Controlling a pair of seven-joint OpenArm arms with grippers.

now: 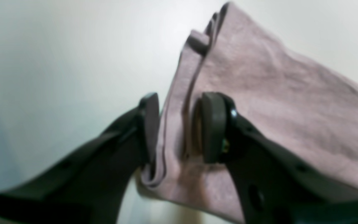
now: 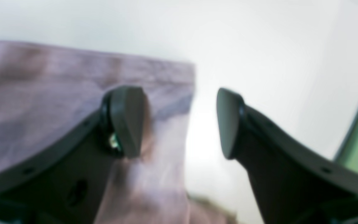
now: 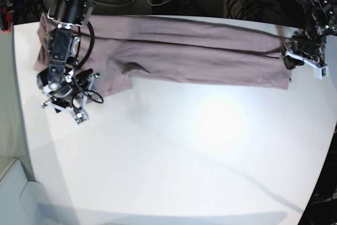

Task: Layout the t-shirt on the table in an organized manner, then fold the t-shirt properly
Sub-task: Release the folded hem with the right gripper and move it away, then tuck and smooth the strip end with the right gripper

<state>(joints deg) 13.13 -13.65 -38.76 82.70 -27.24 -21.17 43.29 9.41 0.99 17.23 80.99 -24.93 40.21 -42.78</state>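
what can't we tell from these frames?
- Left gripper: left wrist view is blurred; t-shirt folds sit between the fingers, clamping unclear.
- Right gripper: open; pad contact with cloth lost to blur.
- Base view: right arm covers the shirt's end.

The pink t-shirt lies folded in a long strip across the far side of the white table. One end sits between the left fingers; its other corner lies under one right finger.
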